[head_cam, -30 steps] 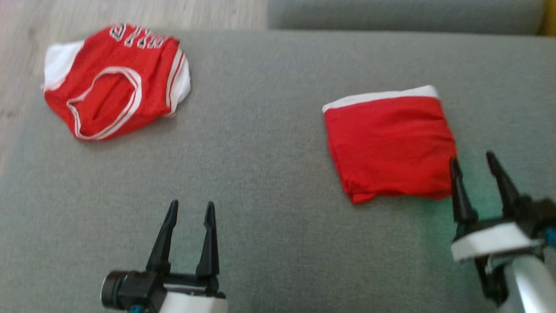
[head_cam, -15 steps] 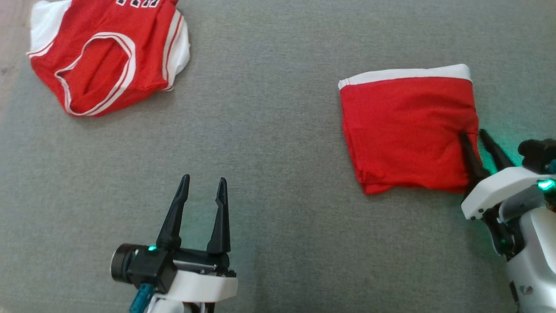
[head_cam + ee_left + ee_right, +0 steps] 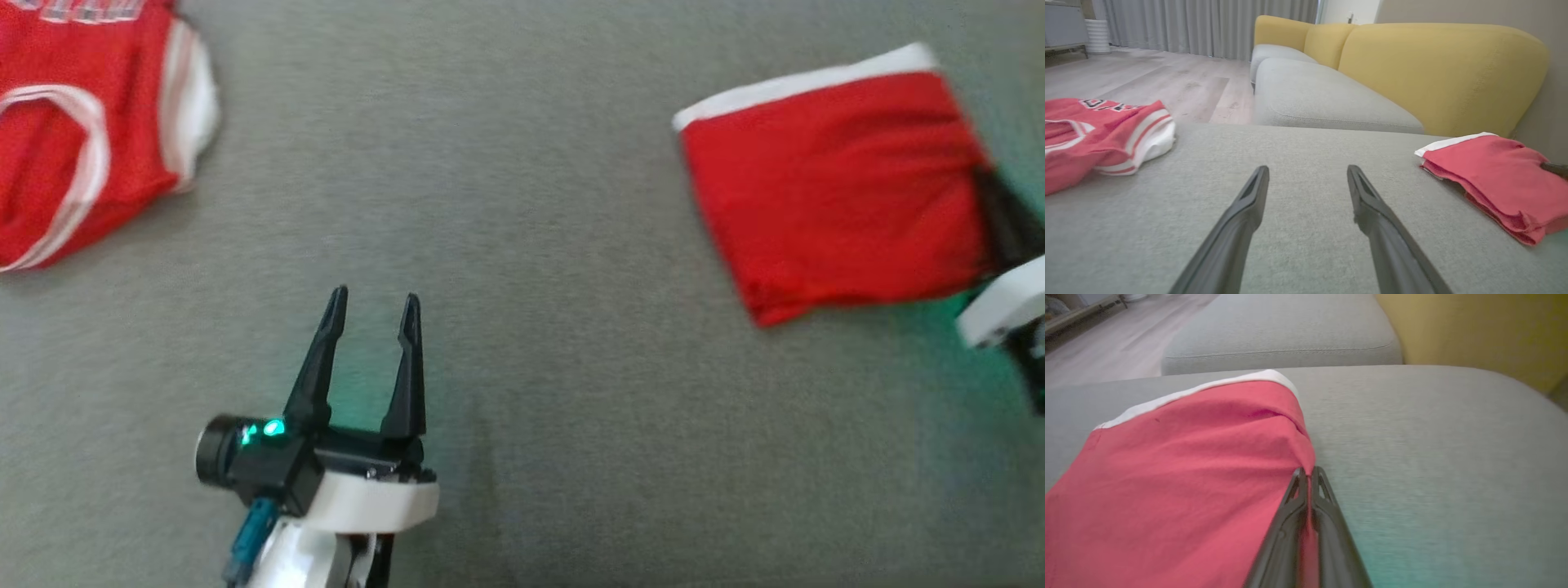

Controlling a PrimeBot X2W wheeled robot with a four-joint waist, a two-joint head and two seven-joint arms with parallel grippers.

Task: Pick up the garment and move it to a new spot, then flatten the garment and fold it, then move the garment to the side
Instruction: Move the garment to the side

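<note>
Nearest the robot's side of the grey cushion, the left gripper hangs low over bare fabric. Its two dark fingers are spread wide apart with nothing between them, and a green light glows on its wrist.

Farther along, toward the cushion's right edge, lies the folded red garment. It is a flat, roughly square stack of layers, with a white band running along its far edge. The right gripper comes in from that right side. Its fingers are pressed together, pinching the garment's right-hand edge, and a thin sliver of red cloth shows between them. The cloth puckers slightly where they bite. The rest of the garment rests on the cushion, well apart from the left gripper.

Off toward the cushion's far left corner, a red jersey with white trim and lettering lies rumpled and unfolded. It is well clear of both grippers.

Beyond the cushion's far edge sits a second grey seat with a yellow backrest rising behind it. To the left of that is pale wooden floor, and grey curtains hang at the back of the room.
</note>
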